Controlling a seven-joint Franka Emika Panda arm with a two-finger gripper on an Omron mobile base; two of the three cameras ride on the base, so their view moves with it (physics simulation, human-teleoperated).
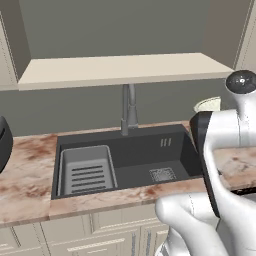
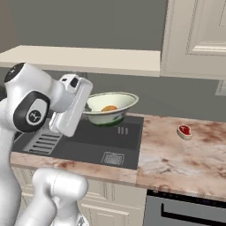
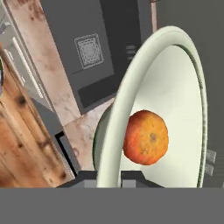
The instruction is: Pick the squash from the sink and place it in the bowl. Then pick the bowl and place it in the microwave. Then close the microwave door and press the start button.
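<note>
- Far left of the sink (image 1: 120, 150), the grey slotted rack (image 1: 86, 170) lies in the basin's left end, along its front wall.
- Next along, the square drain grate (image 1: 163, 174) is set in the basin floor, right of centre and close to the front wall.
- Behind the basin, the tall metal faucet (image 1: 129, 112) rises from the back edge of the marble counter (image 2: 181, 154), under the beige shelf (image 1: 125, 70).
- Moving right: the bowl (image 2: 110, 107) is up in the air, above the sink's back right corner, clear of the counter, tipped a little.
- The squash (image 2: 109, 108) is in the bowl; in the hand view the orange ball (image 3: 145, 137) rests against the pale inner wall.
- The gripper (image 3: 109, 177) is pinching the bowl's rim, one dark fingertip (image 3: 85, 178) outside the rim and the other inside it, rim caught between.
- Further right, a small red-and-white piece of meat (image 2: 184, 130) lies on the counter, near its back edge, well apart from the sink.
</note>
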